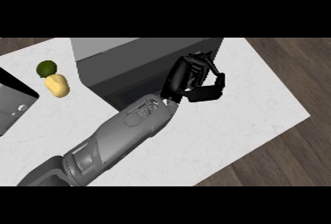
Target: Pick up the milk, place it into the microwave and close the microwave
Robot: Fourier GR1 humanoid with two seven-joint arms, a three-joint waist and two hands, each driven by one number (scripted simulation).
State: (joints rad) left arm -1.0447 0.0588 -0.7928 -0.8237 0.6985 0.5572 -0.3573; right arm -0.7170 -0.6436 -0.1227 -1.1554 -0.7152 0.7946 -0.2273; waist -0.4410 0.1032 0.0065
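The grey microwave (129, 61) stands at the back middle of the white counter (239, 122). One grey forearm crosses the counter from the lower left. Its black hand, my left hand (194, 78), is at the right end of the microwave's dark front. The fingers are curled toward the thumb, and only counter shows through the gap between them. No milk shows anywhere in view; I cannot tell whether it sits inside the microwave. My right hand is out of view.
A green lime (47, 68) and a yellow potato (58, 85) lie left of the microwave. A dark object with a grey panel (14, 103) juts in at the left edge. The counter's right edge (284, 94) drops to a wooden floor.
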